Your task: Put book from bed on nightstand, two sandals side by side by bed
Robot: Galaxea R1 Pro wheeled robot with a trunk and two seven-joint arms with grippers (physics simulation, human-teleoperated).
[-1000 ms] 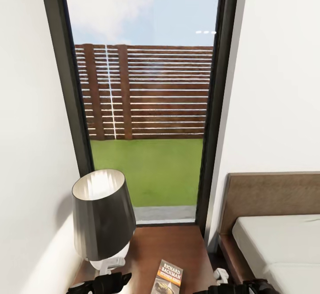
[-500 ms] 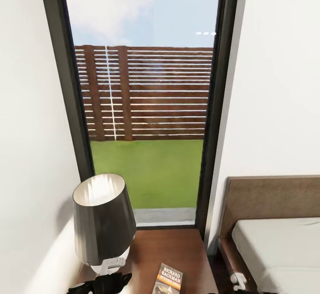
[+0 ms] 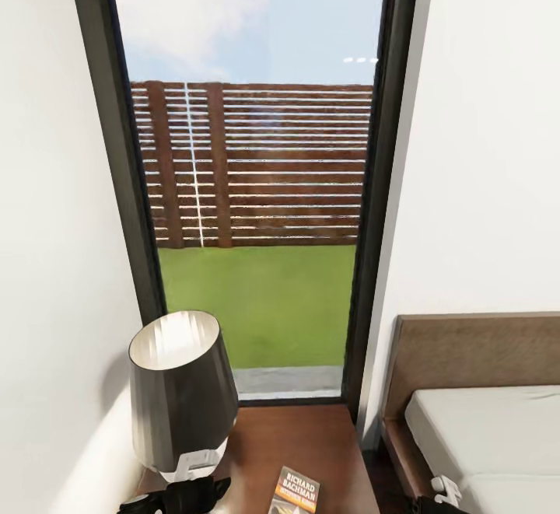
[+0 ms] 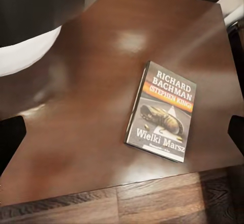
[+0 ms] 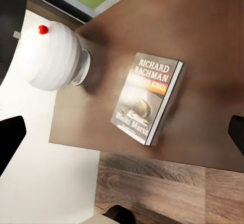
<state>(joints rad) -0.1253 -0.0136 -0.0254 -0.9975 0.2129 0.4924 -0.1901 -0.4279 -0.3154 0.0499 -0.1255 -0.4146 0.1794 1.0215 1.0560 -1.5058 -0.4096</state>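
Head view: looked over a tall black-framed window (image 3: pixel 249 187) with a slatted brown fence and grass beyond, white walls to either side. At 7 o'clock, a lamp (image 3: pixel 183 389) with a dark shade stood on the nightstand (image 3: pixel 311 440), the wooden surface below the window. Lying flat on that surface at 6 o'clock, cut by the frame edge, the book (image 3: pixel 295 492). At 4 o'clock, the bed (image 3: pixel 482 428), headboard against the wall, pale mattress bare. Just below the lamp, at 7 o'clock, the left tool (image 3: pixel 177 495) as a dark shape; spread or pressed together, cannot tell here. At 5 o'clock, by the bed frame, a small white and dark part of the right arm (image 3: pixel 445 491).

Left wrist view: looked down on the nightstand (image 4: pixel 91 112), with the book (image 4: pixel 162 111) face up, cover lettering and orange band readable, apart from the lamp's white base (image 4: pixel 28 51). Left tool (image 4: pixel 122 132) spread wide, one dark fingertip at 9 o'clock and one at 3 o'clock, pinching nothing, above the surface.

Right wrist view: again the book (image 5: pixel 147 98) flat on the nightstand (image 5: pixel 203 46), near its edge over the plank floor (image 5: pixel 168 188), beside the ribbed white lamp base (image 5: pixel 51 56) with a red button. Right tool (image 5: pixel 122 135) likewise spread, holding nothing
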